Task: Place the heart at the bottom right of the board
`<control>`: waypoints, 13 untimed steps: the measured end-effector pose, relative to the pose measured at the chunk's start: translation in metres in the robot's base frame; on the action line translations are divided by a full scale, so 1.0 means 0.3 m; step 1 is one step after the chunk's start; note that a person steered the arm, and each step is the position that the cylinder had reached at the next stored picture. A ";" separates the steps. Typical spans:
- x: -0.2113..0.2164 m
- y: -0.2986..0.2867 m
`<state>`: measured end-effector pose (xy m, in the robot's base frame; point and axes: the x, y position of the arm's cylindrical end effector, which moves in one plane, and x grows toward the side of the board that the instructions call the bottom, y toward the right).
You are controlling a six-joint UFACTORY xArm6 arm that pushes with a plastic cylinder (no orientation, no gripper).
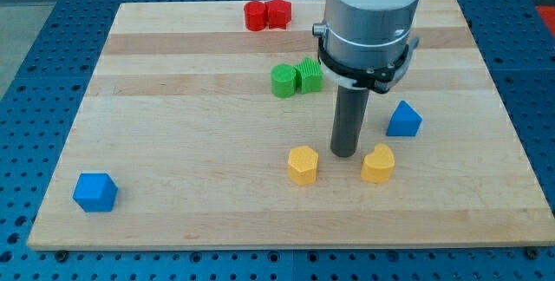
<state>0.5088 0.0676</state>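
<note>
The blue plastic cube [94, 192] sits far to my tip's [343, 154] left. My tip, a bare rod holding nothing, stands just left of the yellow plastic heart block [378, 163], seemingly poised to push it rightward.

My tip [344, 153] stands between two yellow blocks [303, 165] [378, 163]; blue block [403, 120] near, toward the view's right.

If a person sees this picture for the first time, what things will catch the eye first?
The big arm coming down from the view's top stands out first, with my tip resting on the board between two yellow blocks, one to its left and one to its right. Next come the colour pairs: two red blocks touching at the top edge, two green blocks just left of the rod.
</note>
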 end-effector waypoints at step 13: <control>0.207 0.334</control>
<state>0.5710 0.1677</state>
